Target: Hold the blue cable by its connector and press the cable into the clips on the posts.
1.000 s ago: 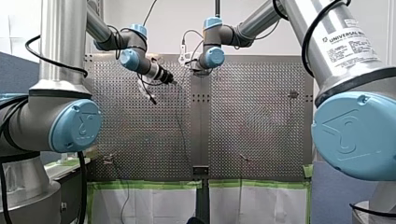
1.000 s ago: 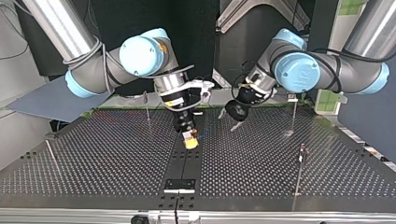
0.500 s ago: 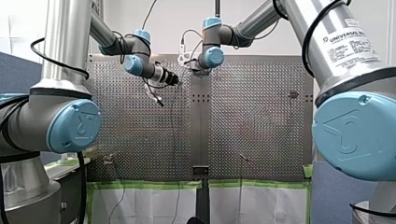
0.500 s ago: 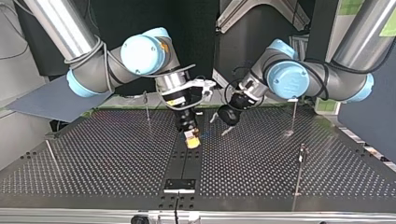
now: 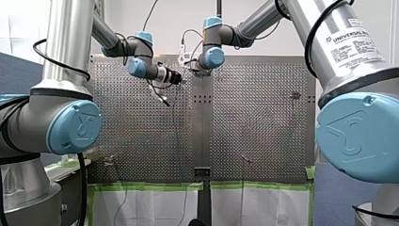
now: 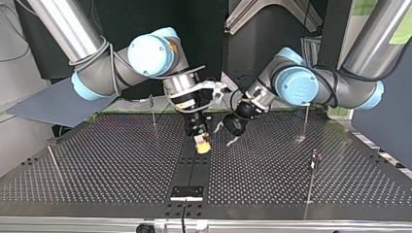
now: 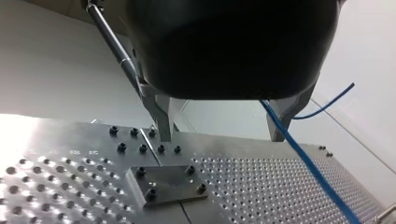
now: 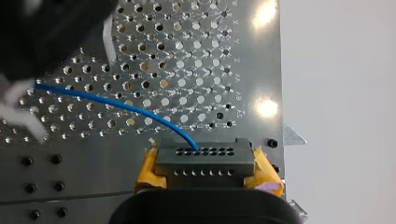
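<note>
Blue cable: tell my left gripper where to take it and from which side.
Probably best: take the blue cable on its free arc just off the connector, which my right gripper clamps. Come from above, my left gripper open astride it: the strand is thin and seems clear of the table there.

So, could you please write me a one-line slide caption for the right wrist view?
My right end effector clamps the connector; the blue cable arcs over the perforated table.
</note>
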### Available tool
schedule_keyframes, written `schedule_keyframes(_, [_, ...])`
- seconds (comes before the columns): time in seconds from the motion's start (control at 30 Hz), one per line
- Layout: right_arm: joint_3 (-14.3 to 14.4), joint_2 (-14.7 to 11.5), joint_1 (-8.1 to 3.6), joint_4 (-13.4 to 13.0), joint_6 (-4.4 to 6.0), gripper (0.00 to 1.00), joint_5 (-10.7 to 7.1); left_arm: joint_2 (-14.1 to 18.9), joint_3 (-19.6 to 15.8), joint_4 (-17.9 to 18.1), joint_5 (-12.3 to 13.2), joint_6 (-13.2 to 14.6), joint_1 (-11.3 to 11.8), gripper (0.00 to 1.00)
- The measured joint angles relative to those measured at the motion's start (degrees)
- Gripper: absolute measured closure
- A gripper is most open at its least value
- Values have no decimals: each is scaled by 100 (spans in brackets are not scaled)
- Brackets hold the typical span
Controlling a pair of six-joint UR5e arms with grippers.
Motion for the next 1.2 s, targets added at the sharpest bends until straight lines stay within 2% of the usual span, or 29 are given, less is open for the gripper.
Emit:
schedule_keyframes(0.2, [-1,1,12,-5,-4,100,-10,-208,127,-94,17,122,-31,2])
schedule_keyframes(0.43, [0,1,19,-5,-6,100,-13,-249,146,-190,-78,339,-8,2])
schedule_keyframes(0.5, [0,1,18,-3,-6,100,-13,-245,147,-215,-125,432,-1,31])
schedule_keyframes(0.53, [0,1,18,-2,-6,100,-13,-245,146,-223,-158,478,1,31])
schedule_keyframes(0.57, [0,0,19,-1,-6,100,-14,-245,146,-233,-213,544,2,45])
schedule_keyframes(0.6, [0,1,19,-2,-6,100,-14,-246,146,-243,-260,596,3,71])
schedule_keyframes(0.63, [0,1,20,-1,-6,100,-16,-245,146,-250,-305,641,4,71])
schedule_keyframes(0.7, [-1,1,19,-1,-6,100,-16,-245,147,-253,-388,683,-2,89])
schedule_keyframes(0.73, [0,1,20,-1,-6,100,-15,-244,147,-246,-411,675,-6,89])
schedule_keyframes(0.77, [0,1,20,-1,-6,100,-14,-244,147,-221,-434,647,-15,100])
schedule_keyframes(0.97, [-1,2,19,-3,-6,100,-12,-242,148,-133,-540,565,-41,100])
schedule_keyframes(1.2, [2,10,20,-2,-6,100,-13,-184,150,-198,-819,821,-6,100])
